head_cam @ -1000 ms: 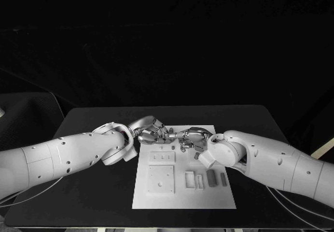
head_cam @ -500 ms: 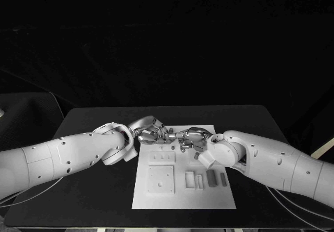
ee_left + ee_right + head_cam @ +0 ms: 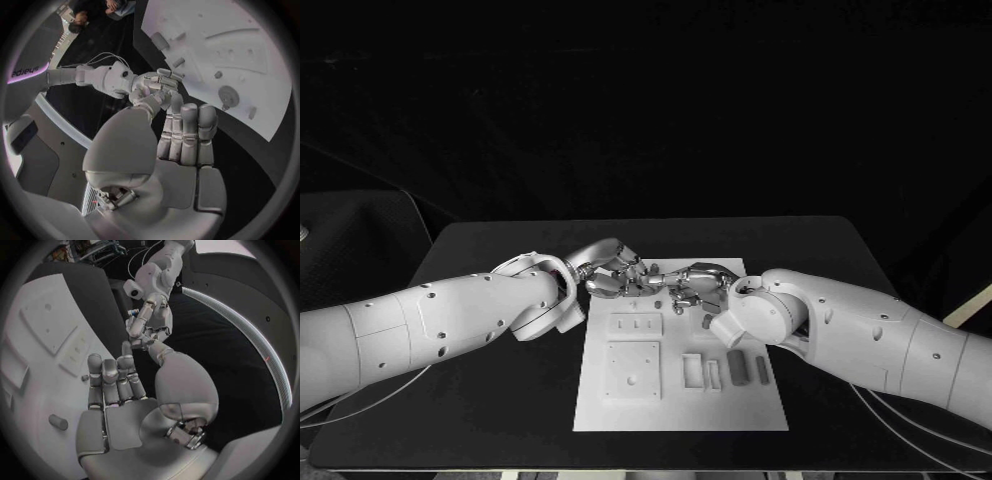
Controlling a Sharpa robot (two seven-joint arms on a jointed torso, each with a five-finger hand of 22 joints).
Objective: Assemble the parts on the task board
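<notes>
Both hands are meeting fingertip to fingertip over the far end of the task board (image 3: 678, 415), left hand (image 3: 610, 275) mostly closed and right hand (image 3: 698, 287) about half open, can't tell whether either is pinching a part, so any misaligned handover risks dropping it off the board.

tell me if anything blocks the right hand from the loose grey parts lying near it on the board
Nothing visible does. The right hand hovers over the far end of the task board, fingertips meeting the left hand. The grey parts lie uncovered beside its wrist.

task board (image 3: 678, 400) far end hidden by hands
</notes>
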